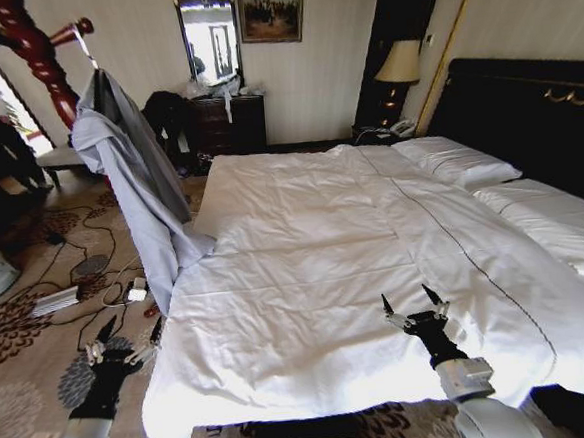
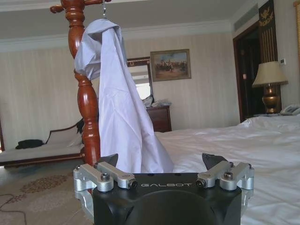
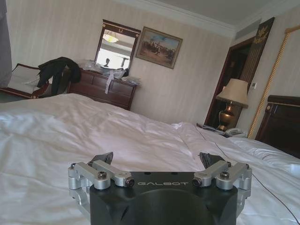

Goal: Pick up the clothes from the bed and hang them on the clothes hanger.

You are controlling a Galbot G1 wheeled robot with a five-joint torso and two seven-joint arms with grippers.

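Observation:
The clothes [image 1: 134, 180], a light grey-blue shirt, hang from the reddish wooden coat stand [image 1: 40, 56] left of the bed [image 1: 325, 267]. The shirt's lower end touches the bed's left edge. Only the silver hook of the clothes hanger [image 1: 83, 41] shows; the rest is under the fabric. In the left wrist view the shirt [image 2: 117, 108] drapes from the hook [image 2: 104, 8] beside the stand [image 2: 88, 108]. My left gripper [image 1: 131, 330] [image 2: 161, 161] is open, high over the carpet, apart from the shirt. My right gripper [image 1: 408, 301] [image 3: 157, 158] is open above the duvet's near edge, holding nothing.
Cables and small devices [image 1: 86, 279] lie on the patterned carpet left of the bed. A dark dresser [image 1: 227, 123] with a mirror stands at the far wall, dark garments [image 1: 170, 122] heaped beside it. A lamp [image 1: 396, 63] sits by the dark headboard [image 1: 525, 112].

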